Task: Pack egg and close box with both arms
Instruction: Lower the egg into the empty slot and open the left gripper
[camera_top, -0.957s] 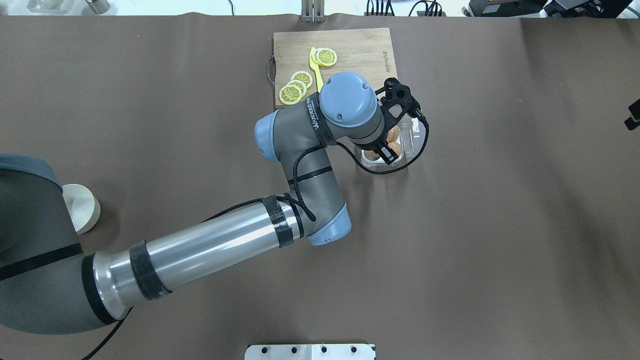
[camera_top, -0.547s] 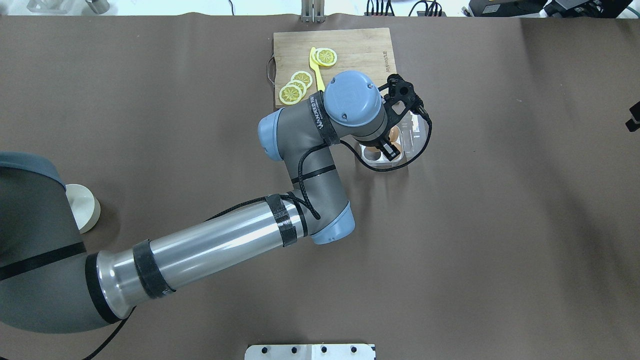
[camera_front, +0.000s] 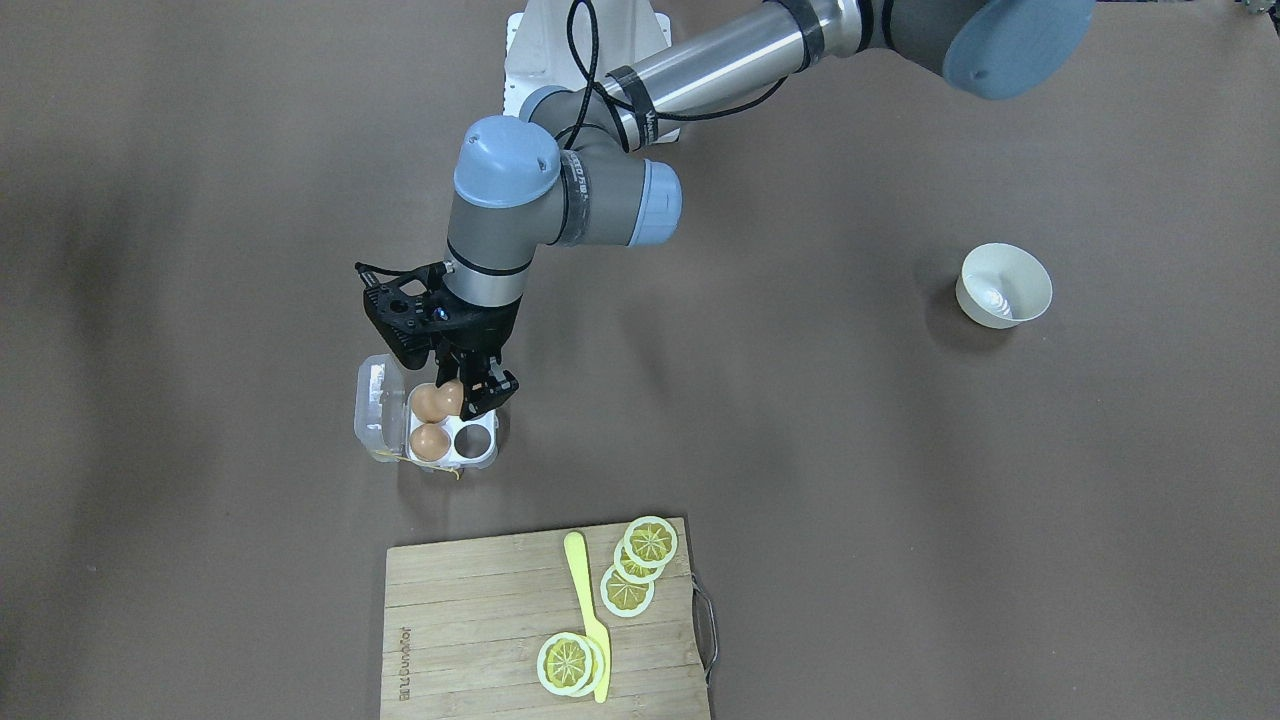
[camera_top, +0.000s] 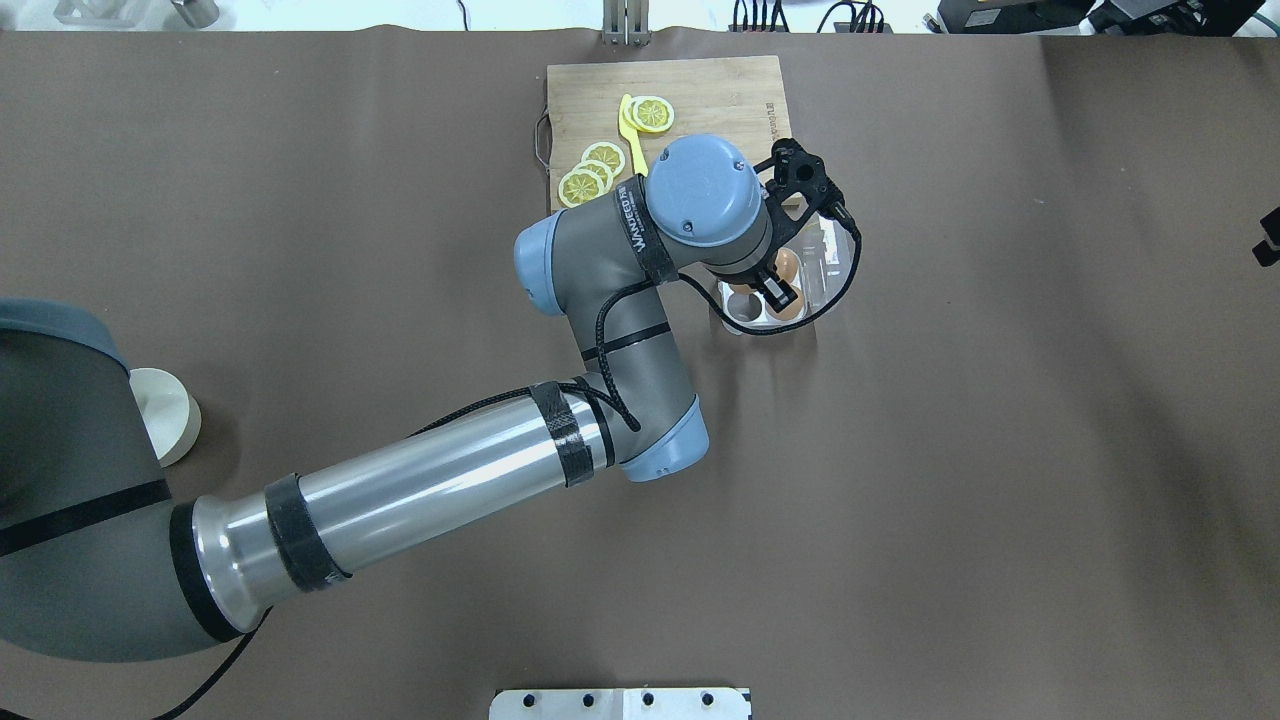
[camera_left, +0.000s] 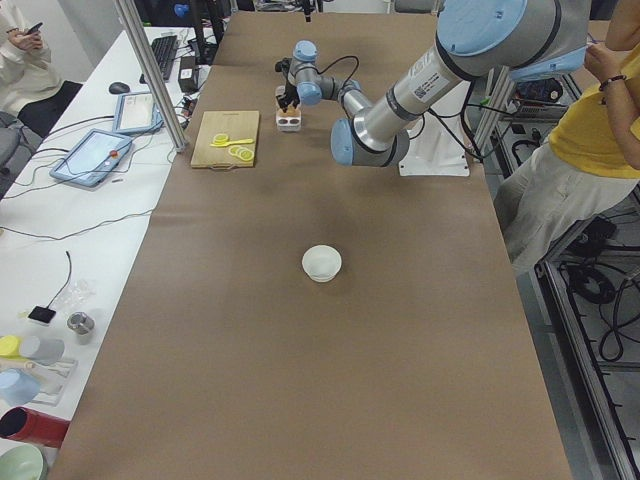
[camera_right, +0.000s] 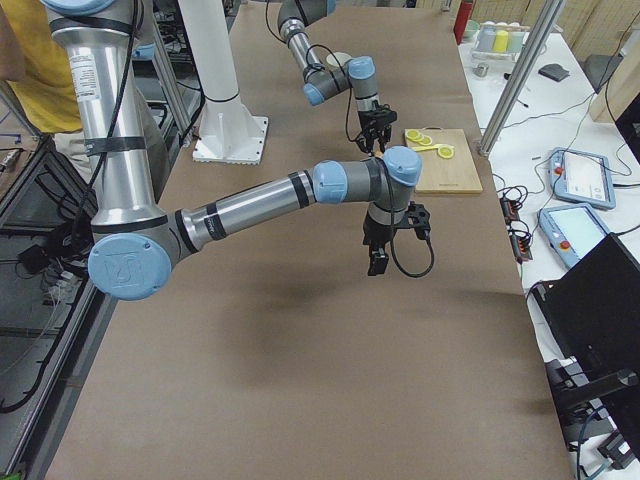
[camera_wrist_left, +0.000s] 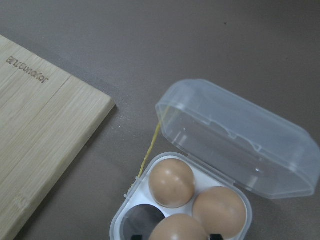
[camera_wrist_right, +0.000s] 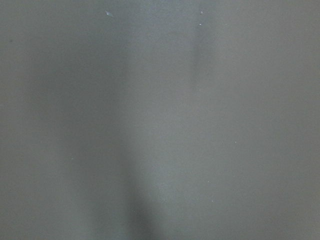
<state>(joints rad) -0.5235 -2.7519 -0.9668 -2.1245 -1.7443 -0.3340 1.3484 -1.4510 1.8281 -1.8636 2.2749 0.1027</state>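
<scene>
Left wrist-mounted view puts the box (camera_wrist_left: 122, 212) right under us, its lid (camera_wrist_left: 235, 135) swung fully open and lying back on the side away from the empty cell. Two eggs (camera_wrist_left: 171, 182) already sit in the cells next to the hinge. A third egg (camera_wrist_left: 177, 229) fills the bottom edge of that view. In the front-facing view we see it between the fingers of the left gripper (camera_front: 465, 392), which look closed on it just above the tray. It hangs over the cell nearest the robot, beside one empty cell (camera_front: 469, 437). It also looks very close to the neighbouring egg, and we judge that the main hazard. If we lower it off centre it could knock that egg or land on the divider, and then it might roll out when the fingers part. A finger might also snag the light tray and drag it. The yellow string (camera_wrist_left: 150, 150) trails off the hinge corner and could get pinched once the lid comes over. The right gripper (camera_right: 378, 262) hangs over bare table, well apart from the box, and we cannot tell how far open it is.
</scene>
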